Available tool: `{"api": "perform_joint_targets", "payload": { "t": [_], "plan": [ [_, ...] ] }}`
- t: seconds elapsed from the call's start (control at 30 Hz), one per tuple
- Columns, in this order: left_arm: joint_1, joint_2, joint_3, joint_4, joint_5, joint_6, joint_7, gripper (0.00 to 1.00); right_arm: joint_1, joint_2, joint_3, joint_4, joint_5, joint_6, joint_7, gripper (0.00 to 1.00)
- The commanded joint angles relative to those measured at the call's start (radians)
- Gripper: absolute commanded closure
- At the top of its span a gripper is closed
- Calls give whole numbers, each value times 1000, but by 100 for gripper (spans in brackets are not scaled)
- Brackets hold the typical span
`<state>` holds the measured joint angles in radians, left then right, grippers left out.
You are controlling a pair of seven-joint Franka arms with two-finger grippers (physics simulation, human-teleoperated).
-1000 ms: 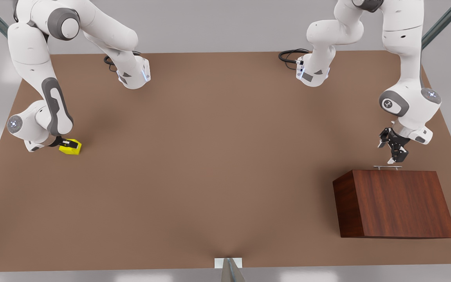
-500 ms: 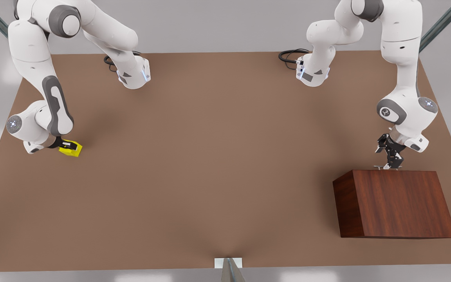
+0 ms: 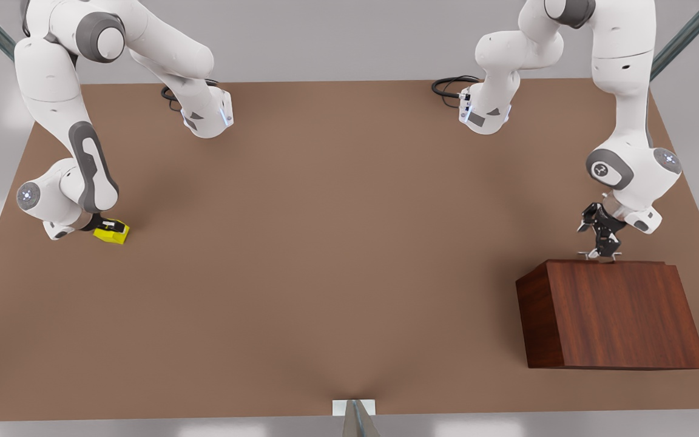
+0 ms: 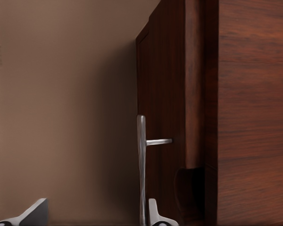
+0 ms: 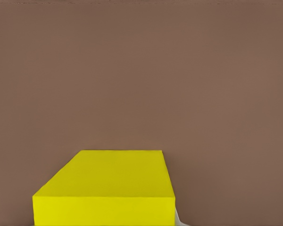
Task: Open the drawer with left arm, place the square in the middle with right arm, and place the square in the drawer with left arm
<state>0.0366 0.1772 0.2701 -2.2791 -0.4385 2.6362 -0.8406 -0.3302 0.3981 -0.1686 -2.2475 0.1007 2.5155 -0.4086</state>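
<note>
Front view: left gripper at drawer handle (bar runs parallel to the front), fingers spread around it. Right gripper clamped on square.

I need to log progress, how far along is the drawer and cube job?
Nothing finished. In hand: left gripper at the drawer handle, drawer barely out; right gripper at the square, far from the middle. Remaining: both placements.

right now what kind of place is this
Likely a simulated robot test bench: two white arms bolted to a bare brown table, with just a wooden cabinet and a yellow cube as props.
</note>
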Motion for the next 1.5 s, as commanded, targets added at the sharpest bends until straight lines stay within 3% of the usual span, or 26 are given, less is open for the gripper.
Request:
{"api": "perform_joint_targets", "payload": {
  "t": [0.0, 0.13, 0.33, 0.43, 0.57, 0.7, 0.77, 1.03, 1.23, 1.47],
  "plan": [
    [-1, -1, 5, -2, 0, -30, 43, 0, 0, -1, 0, 0, -6, 9, 11, 34],
    [23, 10, 8, 0, 0, -16, 71, 0, 0, -2, 0, 0, -7, 8, 11, 40],
    [32, 10, 9, -2, 0, -18, 71, 0, 14, -25, 3, 2, -7, -4, 22, 40],
    [35, 4, 9, -10, 0, -27, 71, 0, 16, -59, 52, 0, -6, -43, 103, 40],
    [39, -19, 12, -31, 0, -30, 71, 0, 17, -84, 251, 11, -7, -86, 369, 40],
    [39, -45, 23, -65, 0, -32, 71, 0, 167, -71, 265, 65, -12, -87, 465, 39],
    [39, -48, 23, -71, 0, -33, 71, 0, 210, -61, 353, 97, -22, -84, 461, 39],
    [40, -85, 54, -100, 1, -62, 72, 0, 545, 10, 357, 242, -154, -63, 475, 39],
    [39, -110, 61, -140, 1, -64, 71, 0, 757, 185, 354, 537, -334, -164, 476, 39],
    [39, -176, 97, -185, 4, -93, 71, 0, 935, 291, 294, 608, -329, -155, 519, 39]
  ]
}}
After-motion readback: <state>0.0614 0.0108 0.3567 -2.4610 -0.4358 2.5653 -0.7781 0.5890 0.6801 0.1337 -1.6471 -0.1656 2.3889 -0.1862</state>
